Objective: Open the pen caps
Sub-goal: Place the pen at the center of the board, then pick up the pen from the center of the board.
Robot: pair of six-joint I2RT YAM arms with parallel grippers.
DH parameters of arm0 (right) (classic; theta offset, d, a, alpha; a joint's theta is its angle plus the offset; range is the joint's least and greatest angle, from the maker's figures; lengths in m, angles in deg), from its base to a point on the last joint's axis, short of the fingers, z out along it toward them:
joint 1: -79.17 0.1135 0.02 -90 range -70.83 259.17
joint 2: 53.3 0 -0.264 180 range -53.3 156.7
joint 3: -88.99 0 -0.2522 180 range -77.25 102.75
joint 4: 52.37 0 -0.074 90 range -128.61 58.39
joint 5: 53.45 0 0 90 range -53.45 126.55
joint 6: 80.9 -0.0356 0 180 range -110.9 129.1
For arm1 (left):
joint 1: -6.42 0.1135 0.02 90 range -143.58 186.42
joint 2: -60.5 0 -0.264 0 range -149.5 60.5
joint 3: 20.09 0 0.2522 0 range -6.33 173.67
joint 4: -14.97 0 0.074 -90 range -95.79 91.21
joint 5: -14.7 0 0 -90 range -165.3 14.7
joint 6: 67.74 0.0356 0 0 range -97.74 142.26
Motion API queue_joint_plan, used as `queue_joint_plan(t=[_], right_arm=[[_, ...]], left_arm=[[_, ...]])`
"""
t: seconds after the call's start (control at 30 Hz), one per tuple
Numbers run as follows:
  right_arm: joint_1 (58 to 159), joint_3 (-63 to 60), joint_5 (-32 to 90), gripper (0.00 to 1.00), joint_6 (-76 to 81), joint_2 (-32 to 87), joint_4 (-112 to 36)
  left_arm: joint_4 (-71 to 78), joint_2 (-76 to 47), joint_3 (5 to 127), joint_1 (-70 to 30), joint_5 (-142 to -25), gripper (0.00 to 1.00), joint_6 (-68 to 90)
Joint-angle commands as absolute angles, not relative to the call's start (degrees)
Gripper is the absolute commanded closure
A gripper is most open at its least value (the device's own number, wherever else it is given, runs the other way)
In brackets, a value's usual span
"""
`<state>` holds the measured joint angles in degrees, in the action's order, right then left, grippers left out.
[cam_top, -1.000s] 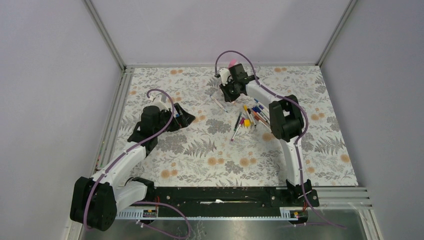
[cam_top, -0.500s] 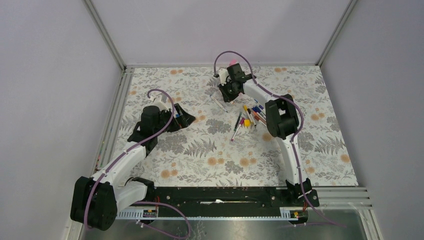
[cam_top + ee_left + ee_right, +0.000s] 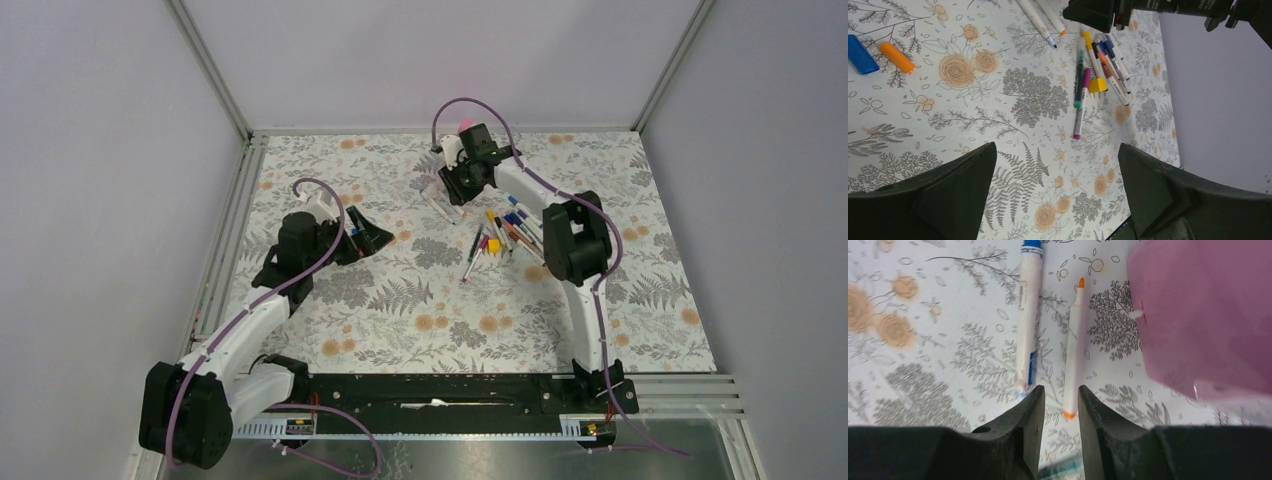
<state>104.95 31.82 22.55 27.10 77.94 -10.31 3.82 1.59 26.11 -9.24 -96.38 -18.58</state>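
Note:
Two loose pen caps, one blue (image 3: 860, 55) and one orange (image 3: 896, 57), lie on the floral mat, seen in the left wrist view. Two uncapped white pens, a blue one (image 3: 1028, 315) and an orange one (image 3: 1074, 345), lie side by side below my right gripper (image 3: 1058, 395). Its jaws stand a narrow gap apart with nothing between them. A cluster of capped pens (image 3: 503, 233) lies mid-table, with a yellow cap (image 3: 1097, 85) among them. My left gripper (image 3: 1055, 170) is wide open and empty over the mat at the left (image 3: 365, 232).
A tall pink object (image 3: 1208, 315) stands just right of the uncapped pens, at the back of the mat (image 3: 465, 125). Grey walls enclose the mat on three sides. A black rail (image 3: 430, 390) runs along the near edge.
The right arm swayed slightly left, then back; its gripper stays over the two uncapped pens. The left arm has hardly moved.

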Motion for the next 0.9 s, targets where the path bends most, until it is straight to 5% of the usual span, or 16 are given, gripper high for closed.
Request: queue_joint_plan(t=[0.0,0.4,0.57,0.7,0.87], right_arm=[[105.5,24.6,20.8,0.59,29.1,63.0,-10.1],[96.2,-14.3,3.4,0.26,39.7,29.5,-17.2],[86.0,-24.6,-5.6,0.22,34.6,24.2,-23.6],[81.1,-32.9,-7.8,0.02,31.7,20.6,-32.2],[76.1,-37.7,-10.5,0.00,26.7,18.8,-40.0]], left_arm=[[7.3,4.9,27.0,-8.9,-99.0,0.01,-20.7],[23.4,6.2,17.8,-8.9,-105.5,0.01,-31.0],[31.6,3.2,15.2,-8.9,-109.2,0.01,-35.7],[34.9,-0.2,14.8,-8.9,-112.3,0.01,-37.5],[39.7,-4.3,13.7,-8.9,-115.0,0.01,-40.3]])
